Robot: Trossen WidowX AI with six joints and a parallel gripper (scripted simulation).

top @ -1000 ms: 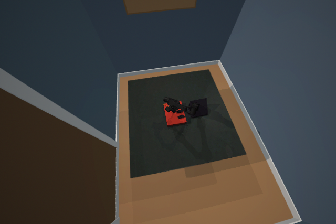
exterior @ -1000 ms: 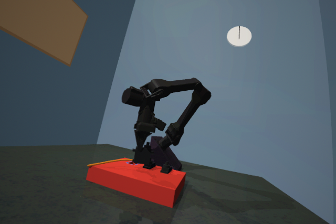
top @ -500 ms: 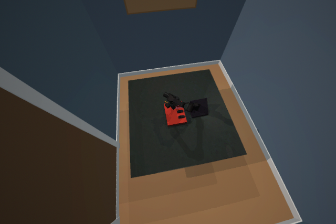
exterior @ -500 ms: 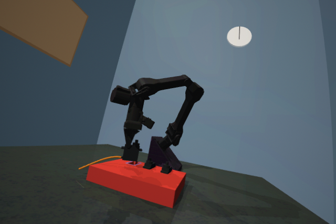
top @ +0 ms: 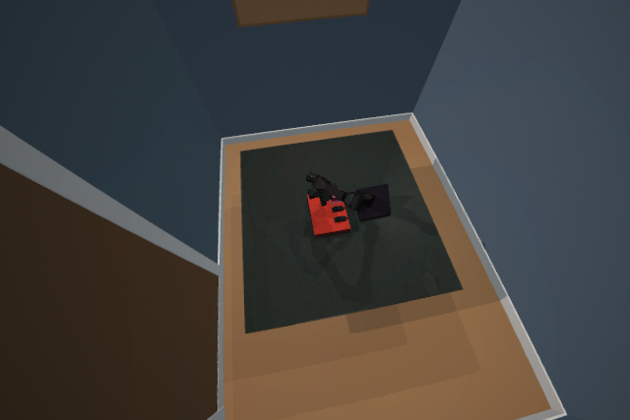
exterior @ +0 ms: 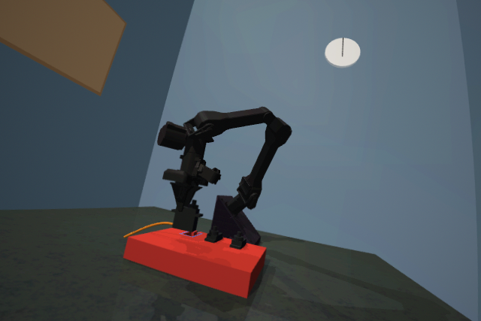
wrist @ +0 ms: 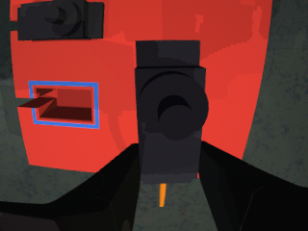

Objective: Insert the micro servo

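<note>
The loose black micro servo [exterior: 186, 219] [wrist: 170, 108] is held just above the red deck [top: 325, 228] [exterior: 186, 264] [wrist: 231, 72], output shaft up. My gripper [exterior: 185, 209] [wrist: 167, 149] is shut on its body, near the cable end. The orange cable [exterior: 149, 224] [wrist: 163, 194] trails from that end past the deck's edge. The blue-outlined empty pocket [exterior: 191, 236] [wrist: 96, 108] is left of the servo in the wrist view, its side notch pointing left. The servo's long side stands about a quarter turn from the pocket's. Its underside is hidden in the wrist view.
Two fitted servos [top: 338, 209] [exterior: 237, 241] [wrist: 58, 20] stand in a row beside the pocket. The arm's dark base plate [top: 381, 207] [exterior: 221, 216] is next to the deck. Both rest on a dark green mat [top: 284, 283] [exterior: 58, 271].
</note>
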